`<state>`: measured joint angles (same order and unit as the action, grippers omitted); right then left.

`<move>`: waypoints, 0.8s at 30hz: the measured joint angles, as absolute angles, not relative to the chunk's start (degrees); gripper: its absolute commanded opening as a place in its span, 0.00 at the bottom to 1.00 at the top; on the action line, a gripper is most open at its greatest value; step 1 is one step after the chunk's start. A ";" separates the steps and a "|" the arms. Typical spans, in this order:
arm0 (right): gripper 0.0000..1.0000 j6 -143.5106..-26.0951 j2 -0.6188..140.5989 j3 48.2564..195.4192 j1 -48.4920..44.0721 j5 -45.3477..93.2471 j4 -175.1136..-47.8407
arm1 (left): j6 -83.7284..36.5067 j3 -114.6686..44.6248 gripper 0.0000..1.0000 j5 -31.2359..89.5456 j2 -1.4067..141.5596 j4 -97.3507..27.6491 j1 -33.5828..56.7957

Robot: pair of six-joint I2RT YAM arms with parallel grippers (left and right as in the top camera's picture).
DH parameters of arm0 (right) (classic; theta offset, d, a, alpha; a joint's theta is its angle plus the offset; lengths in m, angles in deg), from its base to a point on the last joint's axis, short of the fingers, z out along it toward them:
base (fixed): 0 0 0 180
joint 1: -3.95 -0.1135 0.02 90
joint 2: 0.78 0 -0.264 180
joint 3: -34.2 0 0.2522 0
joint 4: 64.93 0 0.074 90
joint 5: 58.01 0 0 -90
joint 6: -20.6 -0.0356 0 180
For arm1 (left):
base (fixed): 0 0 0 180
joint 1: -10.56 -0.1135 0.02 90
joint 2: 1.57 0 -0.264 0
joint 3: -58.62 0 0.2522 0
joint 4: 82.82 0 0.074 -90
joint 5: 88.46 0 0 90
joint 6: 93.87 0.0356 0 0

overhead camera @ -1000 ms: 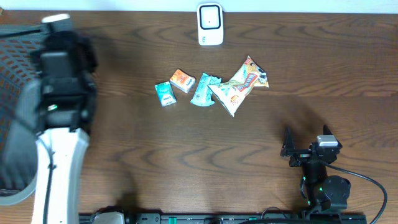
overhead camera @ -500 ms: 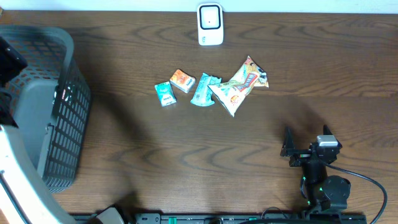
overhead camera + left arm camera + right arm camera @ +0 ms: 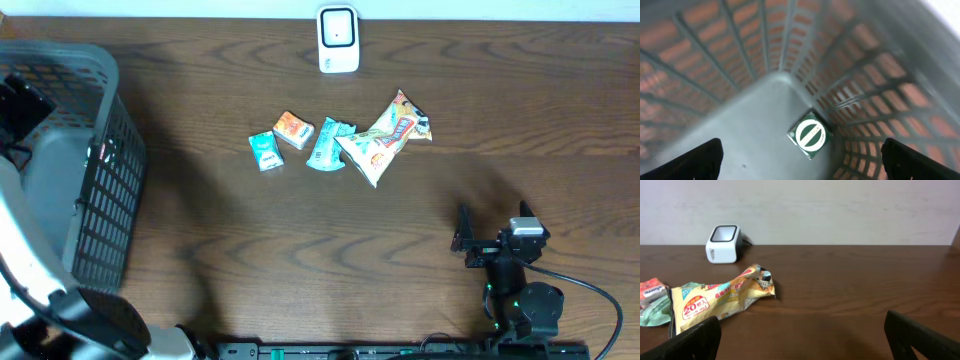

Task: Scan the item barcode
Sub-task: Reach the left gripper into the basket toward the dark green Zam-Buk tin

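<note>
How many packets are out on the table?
4: small teal packet leftmost, orange packet beside it, teal pouch in the middle, yellow bag rightmost. The bag may hide others.

The left arm (image 3: 22,262), at eight o'clock, is wearing a white shell; the black right arm (image 3: 512,285) is trailing a black cable (image 3: 590,284).
</note>
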<state>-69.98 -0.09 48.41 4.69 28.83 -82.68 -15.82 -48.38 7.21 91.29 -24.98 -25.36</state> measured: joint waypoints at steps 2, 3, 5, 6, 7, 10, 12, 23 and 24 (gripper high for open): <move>0.99 -69.98 -0.09 48.41 4.69 28.83 -82.68 | -18.90 -48.38 0.98 7.23 93.56 -24.37 -25.60; 0.99 -69.98 -0.09 48.41 4.69 28.83 -82.68 | -20.12 -48.38 0.98 7.23 94.90 -24.26 -25.65; 0.99 -69.98 -0.09 48.41 4.69 28.83 -82.68 | -22.14 -48.38 0.98 7.23 97.98 -24.26 -25.67; 0.99 -69.98 -0.09 48.41 4.69 28.83 -82.66 | -22.73 -48.38 0.98 7.23 99.24 -24.26 -25.67; 0.99 -69.98 -0.09 48.41 4.69 28.83 -82.68 | -23.32 -48.38 0.98 7.23 100.49 -24.28 -25.67; 0.99 -69.98 -0.09 48.41 4.69 28.83 -82.68 | -24.15 -48.38 0.98 7.34 104.21 -24.33 -25.67; 0.99 -69.98 -0.09 48.41 4.69 28.83 -82.66 | -24.63 -48.38 0.98 7.45 106.57 -24.33 -25.67; 0.99 -69.98 -0.09 48.41 4.69 28.83 -82.68 | -13.55 -47.92 0.98 7.74 114.61 -24.98 -25.65; 0.99 -69.96 -0.09 48.41 4.69 28.83 -82.68 | -11.80 -47.63 0.98 7.82 114.61 -25.14 -25.65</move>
<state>-69.96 -0.09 48.41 4.69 28.83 -82.68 -11.80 -47.63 7.82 114.61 -25.14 -25.65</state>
